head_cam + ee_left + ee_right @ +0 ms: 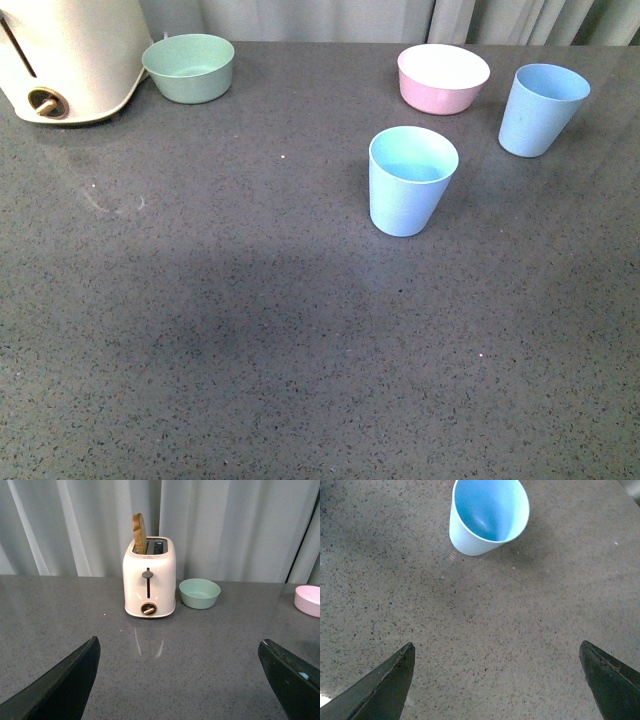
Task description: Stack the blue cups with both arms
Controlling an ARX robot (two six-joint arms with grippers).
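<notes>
Grey speckled worktop fills the front view; neither arm shows there. Pale pleated curtain hangs behind the worktop's far edge. Cream toaster stands at the far left corner, lever and knob facing the left wrist camera. Left end effector: released, its two dark fingers spread wide with nothing between them, held above bare worktop and facing the toaster; no cup appears in the left wrist view. Right end effector: also released, fingers wide apart and empty, over bare worktop. Pink bowl, white inside, sits far right of centre. Green bowl sits just beside the toaster on its right. Nearer blue cup: upright, empty, mouth up, right of centre, in front of the pink bowl and apart from it. Farther blue cup: upright, near the right edge, just beside the pink bowl on its right; the two cups stand well apart, unstacked. In the right wrist view one blue cup stands ahead of the open fingers, roughly on their centre line, clear of both tips with bare worktop between; which of the two it is cannot be told. A slice of brown bread sticks up from the toaster's slot.
</notes>
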